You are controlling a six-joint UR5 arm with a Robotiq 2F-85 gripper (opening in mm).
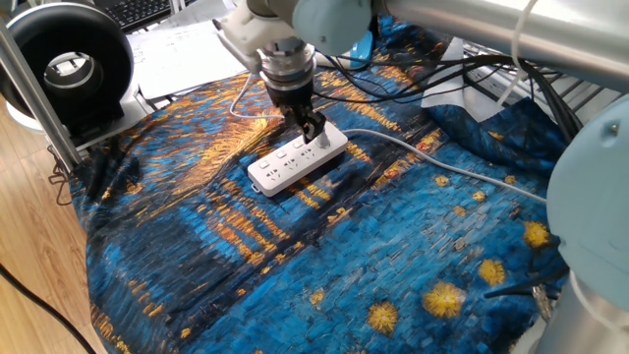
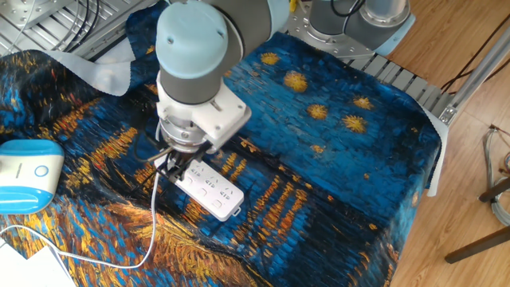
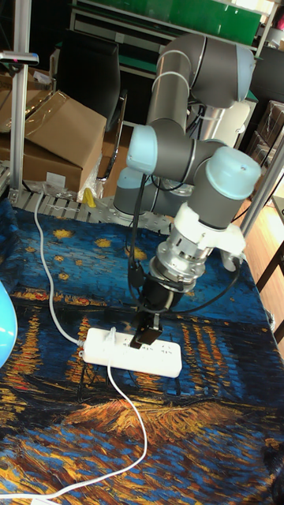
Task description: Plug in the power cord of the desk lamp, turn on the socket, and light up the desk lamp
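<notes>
Jaws look partly open, tips a little above the top face of the white oblong plastic power strip (image 1: 297,161), though I can't tell if anything is caught between them. That's the black two-finger gripper (image 1: 313,133) on the grey-and-pale-blue arm, sitting over the strip's cable end, tilted a bit in the tall view (image 3: 147,334). The strip lies flat on the blue-and-orange starry painted cloth (image 1: 295,265). A thin white power cord (image 3: 126,410) runs off the strip's near side across the cloth. Further back from the strip sits the light-blue rounded lamp base (image 2: 25,174). Beyond that, well away, is a big black ring-shaped device (image 1: 67,61).
</notes>
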